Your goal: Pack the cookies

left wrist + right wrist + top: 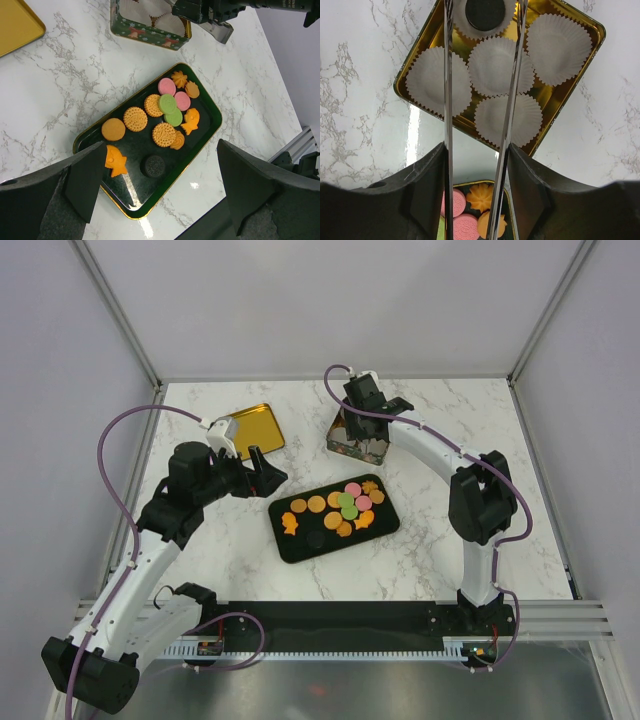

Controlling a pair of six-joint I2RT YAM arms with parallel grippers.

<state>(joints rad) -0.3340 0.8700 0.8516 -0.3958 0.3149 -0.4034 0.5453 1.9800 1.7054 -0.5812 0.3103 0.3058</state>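
**Top external view.** Marble tabletop carrying three containers:
- gold lid, far left
- patterned tin, far, right of centre
- black tray, centre, nearer than both

Cookies lying on tray. Left gripper between lid and tray, just left of tray, spread wide, holding nothing. Right gripper directly over tin, hiding much of its inside.

**Left wrist view.** Counted on tray: nine orange cookies (two fish-shaped), two pink, two green, one dark brown. Fourteen in all. Stamped relief on several, too small to read. Red-and-green festive print on tin wall, any lettering too small to read.

**Right wrist view.** Two thin metal blades along inner faces of right gripper fingers, extending over open tin. Five white paper liners inside, on gold floor. One dark cookie in farthest liner, between blades with a gap on each side. Blades parted, pinching nothing, tips cut off by frame edge. Near edge of picture: part of tray with pink and orange cookies, below gripper.
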